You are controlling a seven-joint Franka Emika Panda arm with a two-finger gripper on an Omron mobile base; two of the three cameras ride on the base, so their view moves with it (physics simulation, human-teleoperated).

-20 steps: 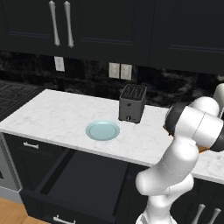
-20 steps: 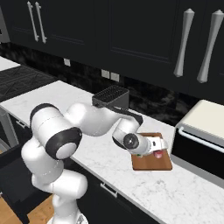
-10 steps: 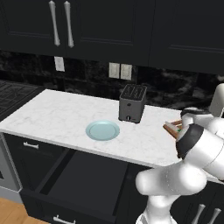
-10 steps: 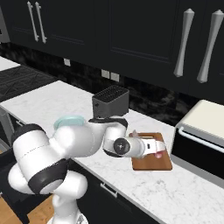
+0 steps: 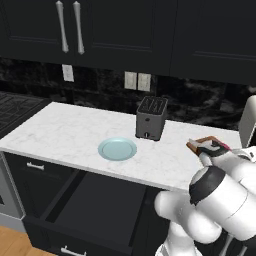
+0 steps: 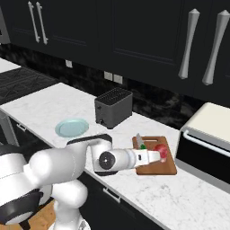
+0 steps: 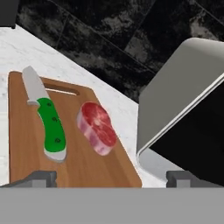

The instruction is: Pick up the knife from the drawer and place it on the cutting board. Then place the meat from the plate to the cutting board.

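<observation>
The brown cutting board (image 7: 26, 148) lies on the counter with the knife (image 7: 51, 127) on its left half, green handle toward me and blade pointing at the slot end. Beside the knife on the board rests the red-pink meat (image 7: 97, 128). My gripper (image 7: 111, 178) hovers just short of the board's near end, open, with nothing between its fingertips (image 7: 38, 176). From the right base view my gripper (image 6: 157, 156) reaches over the cutting board (image 6: 167, 167), close to the meat (image 6: 161, 150) and knife (image 6: 140, 143). The pale plate (image 5: 117, 149) is bare. The black drawer (image 5: 95, 210) stands pulled out.
A black toaster (image 5: 151, 118) stands behind the plate. A grey-white microwave (image 6: 207, 137) sits right beside the board, its door edge near my hand. My bulky arm (image 6: 67, 164) hangs over the counter's front edge. A stove (image 6: 22, 83) lies at the far left.
My elbow has swung down and toward the counter's front edge, and the hand has drawn back slightly from the meat. Knife and meat stay put on the board.
</observation>
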